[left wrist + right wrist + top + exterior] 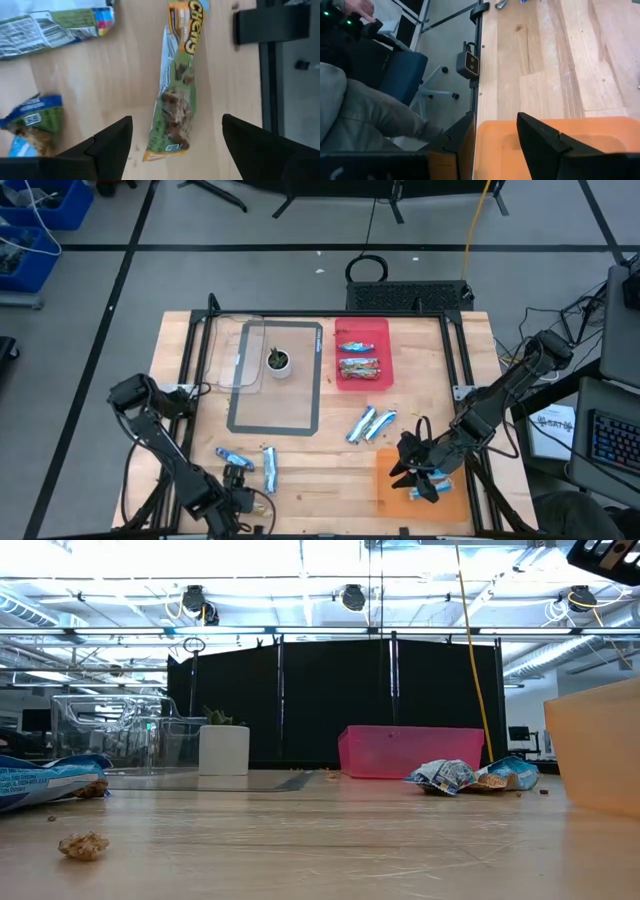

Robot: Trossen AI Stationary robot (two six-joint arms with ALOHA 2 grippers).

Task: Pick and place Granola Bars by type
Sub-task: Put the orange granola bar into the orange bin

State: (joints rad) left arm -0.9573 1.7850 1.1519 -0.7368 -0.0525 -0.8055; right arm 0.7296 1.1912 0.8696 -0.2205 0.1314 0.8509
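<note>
In the left wrist view, a green-and-gold granola bar [176,90] lies flat on the wood. My left gripper [176,120] is open, pointing down over the bar's lower end with one finger on each side, clear of it. A blue bar [35,120] and a green-white wrapper [50,30] lie beside it. In the high view my left gripper [238,478] is near the table's front left, by two blue-silver bars [233,457] [268,465]. My right gripper [415,470] hangs open above the orange bin [400,498], with nothing between its fingers [495,120].
A pink bin [384,340] at the back holds blue and brown bars. Two blue bars [372,423] lie mid-table. A potted plant [279,362] stands on a grey-framed mat [235,415], beside a clear container [225,350]. A seated person's leg [365,115] shows off the table's edge.
</note>
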